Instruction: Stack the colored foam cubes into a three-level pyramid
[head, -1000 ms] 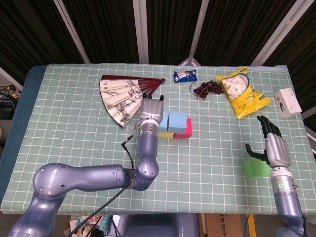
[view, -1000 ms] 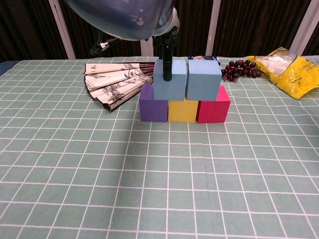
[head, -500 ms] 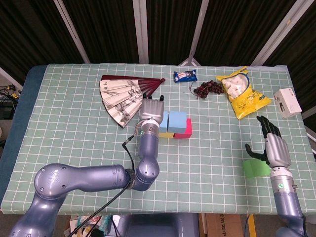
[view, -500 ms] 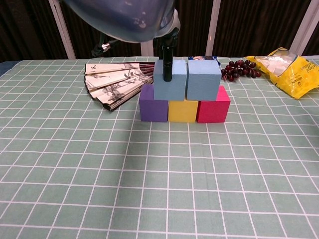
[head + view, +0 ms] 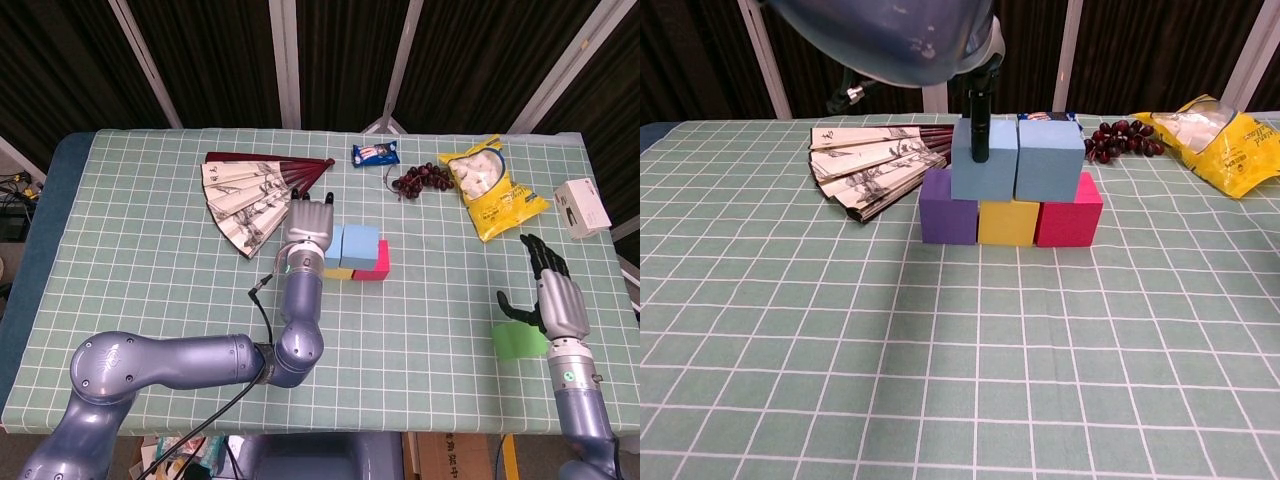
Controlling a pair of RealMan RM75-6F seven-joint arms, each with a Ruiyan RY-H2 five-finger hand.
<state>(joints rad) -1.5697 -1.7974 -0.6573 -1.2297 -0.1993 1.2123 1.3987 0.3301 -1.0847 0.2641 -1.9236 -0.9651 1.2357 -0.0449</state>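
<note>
Two levels built, top cube not yet placed

Under the left robot hand [image 5: 309, 232], a purple cube [image 5: 948, 207], a yellow cube [image 5: 1007, 222] and a red cube [image 5: 1069, 213] sit in a row on the counter [image 5: 940, 380], with two light blue cubes on top: one [image 5: 983, 163] gripped by that robot hand, a dark finger [image 5: 980, 126] pressing on its front face, the other [image 5: 1048, 160] just to its right. The gripped cube seems all but seated. Off to the side, well apart, the right robot hand [image 5: 556, 295] rests open, fingers spread, beside a green cube [image 5: 517, 342], likely the capstone that remains to be set.
</note>
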